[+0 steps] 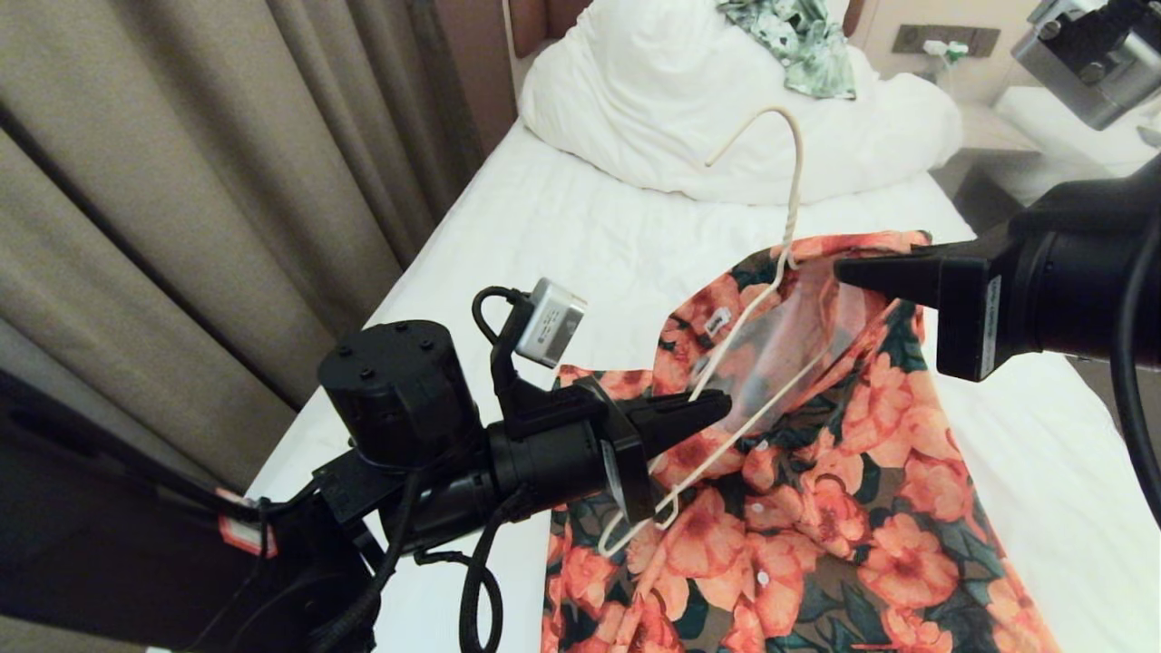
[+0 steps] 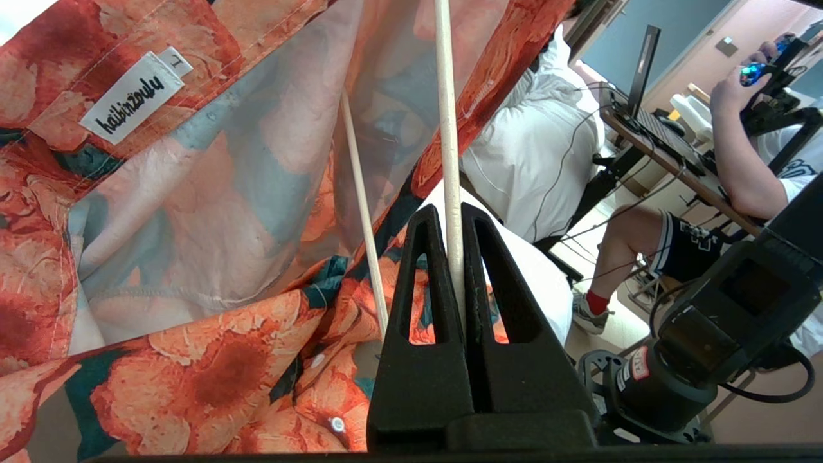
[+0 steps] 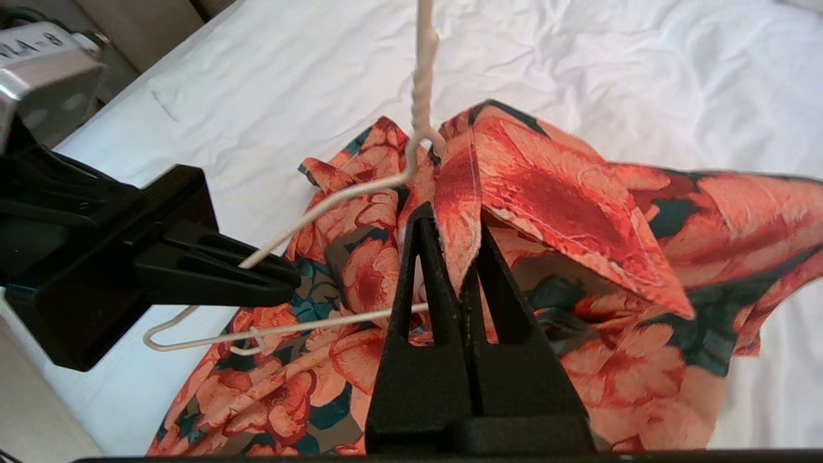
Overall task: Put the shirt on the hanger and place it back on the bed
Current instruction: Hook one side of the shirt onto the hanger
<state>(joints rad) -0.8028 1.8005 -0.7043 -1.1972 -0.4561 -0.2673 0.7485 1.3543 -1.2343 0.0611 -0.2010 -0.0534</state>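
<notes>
Over the bed (image 1: 562, 227), left pincer (image 1: 721, 405) is clamped on the hanger (image 1: 736, 336) arm, its bare shoulder end pointing toward the robot's left. Right pincer (image 1: 839, 269) is pinched shut on the shirt (image 1: 816, 508) collar by the neck, so it's farther than the left one from that end.

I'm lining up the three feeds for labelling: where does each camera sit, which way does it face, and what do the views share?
Head view: on the robot's head, looking forward and down at the bed; both arms show.
Left wrist view: behind the left gripper, shut on the hanger, facing into the shirt; a seated person behind.
Right wrist view: behind the right gripper, shut on the shirt's collar, facing the bed; the left gripper shows.
All three share hanger and shirt.
</notes>
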